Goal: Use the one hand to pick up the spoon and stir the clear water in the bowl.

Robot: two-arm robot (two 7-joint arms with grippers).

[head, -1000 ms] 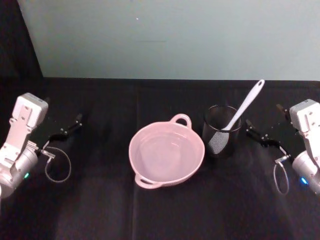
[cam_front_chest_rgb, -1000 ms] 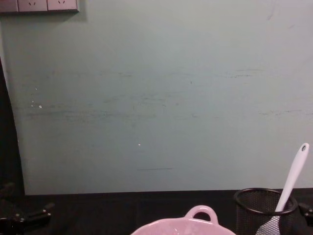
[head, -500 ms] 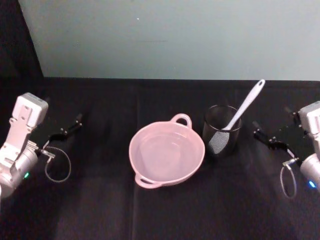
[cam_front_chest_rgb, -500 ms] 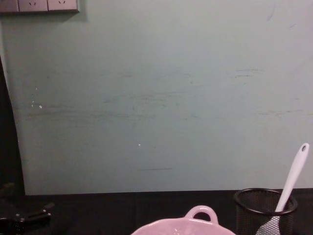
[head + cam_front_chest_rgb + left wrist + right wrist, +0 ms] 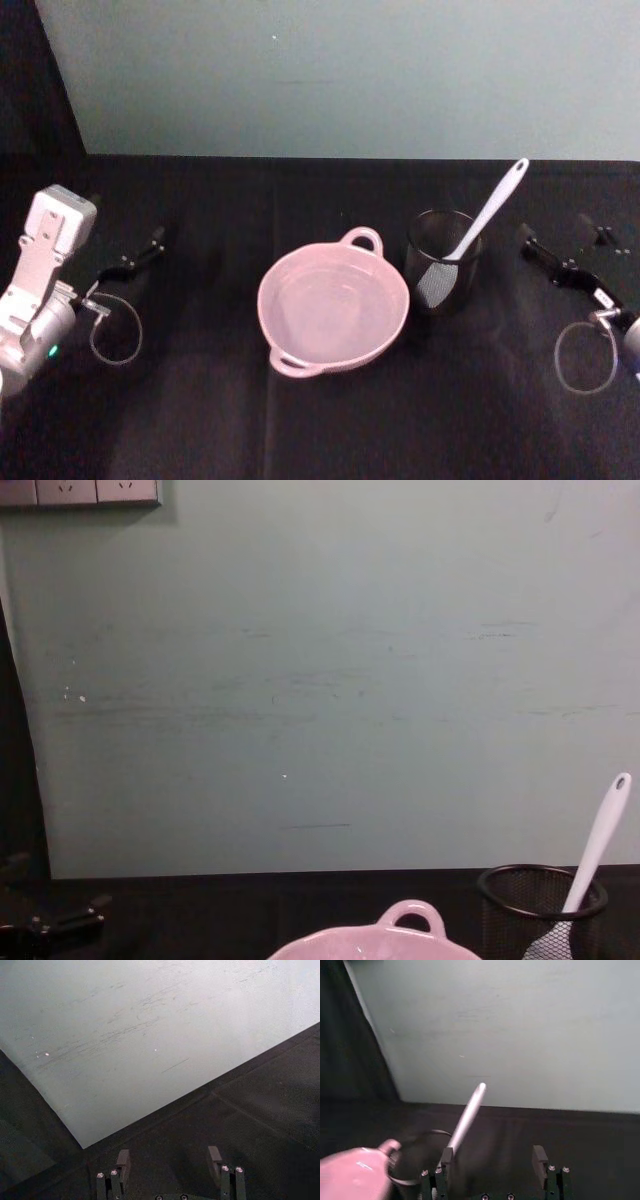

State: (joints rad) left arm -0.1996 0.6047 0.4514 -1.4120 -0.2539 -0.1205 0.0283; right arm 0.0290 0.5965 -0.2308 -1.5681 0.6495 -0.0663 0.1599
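The right pincer (image 5: 491,1156), held wide, is swinging in from the right edge, toward the spoon (image 5: 487,222) propped in the cup (image 5: 443,272) beside the bowl (image 5: 333,308): grasp still to come. At left, the left pincer (image 5: 170,1160) is parked, wide.

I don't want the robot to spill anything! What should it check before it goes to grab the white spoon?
1. Spoon stands in the mesh cup with its handle sticking up and free: ok.
2. Right pincer is open and ready to grab: ok.
3. Right pincer is around the spoon's handle: not ok. It is off to the cup's right and touches nothing.
4. Bowl sits upright on the table, right beside the cup: ok.
5. Water is in the bowl: cannot tell.
6. Left pincer is parked far to the left, out of the way: ok.
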